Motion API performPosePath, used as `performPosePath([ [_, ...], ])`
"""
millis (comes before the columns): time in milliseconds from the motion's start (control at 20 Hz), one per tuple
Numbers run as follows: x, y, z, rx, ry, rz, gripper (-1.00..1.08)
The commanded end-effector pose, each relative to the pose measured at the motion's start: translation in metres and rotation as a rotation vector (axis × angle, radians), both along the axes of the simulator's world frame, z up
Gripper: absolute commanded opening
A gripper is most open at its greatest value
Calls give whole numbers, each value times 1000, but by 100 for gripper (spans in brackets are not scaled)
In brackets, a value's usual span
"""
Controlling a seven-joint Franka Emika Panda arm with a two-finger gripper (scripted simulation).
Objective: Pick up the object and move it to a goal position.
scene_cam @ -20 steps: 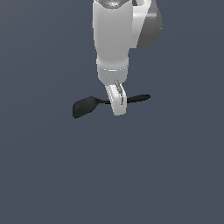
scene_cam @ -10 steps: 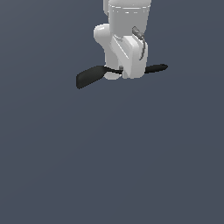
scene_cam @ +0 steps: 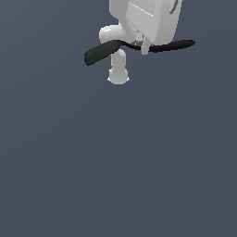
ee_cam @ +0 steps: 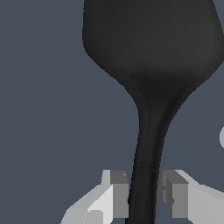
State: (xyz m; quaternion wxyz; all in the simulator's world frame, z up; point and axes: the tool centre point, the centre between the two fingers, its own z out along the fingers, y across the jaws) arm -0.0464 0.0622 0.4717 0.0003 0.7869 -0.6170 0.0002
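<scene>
The object, a matte black spatula [scene_cam: 99,53], hangs level in the air near the top of the exterior view, with its broad head toward that view's left and its thin handle tip toward the right. My gripper [scene_cam: 141,46] is shut on the middle of the handle, under the white hand. In the wrist view the spatula head [ee_cam: 148,48] looms large. Its handle runs down between the two grey finger pads [ee_cam: 119,194], where the gripper [ee_cam: 144,197] holds it.
A white rounded part of the arm [scene_cam: 118,74] shows just below the spatula in the exterior view. Plain dark grey-blue ground [scene_cam: 118,162] fills the rest. A small pale spot [ee_cam: 222,138] sits at the wrist view's edge.
The arm has carried the spatula upward and a little to the right in the exterior view. Both look larger now. The grip on the handle is unchanged.
</scene>
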Motion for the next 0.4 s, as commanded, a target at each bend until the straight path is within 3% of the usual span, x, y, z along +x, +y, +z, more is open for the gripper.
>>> performPosePath([
  [0, -2, 4, 11, 0, 0, 0, -100],
  [350, -3, 7, 21, 0, 0, 0, -100],
])
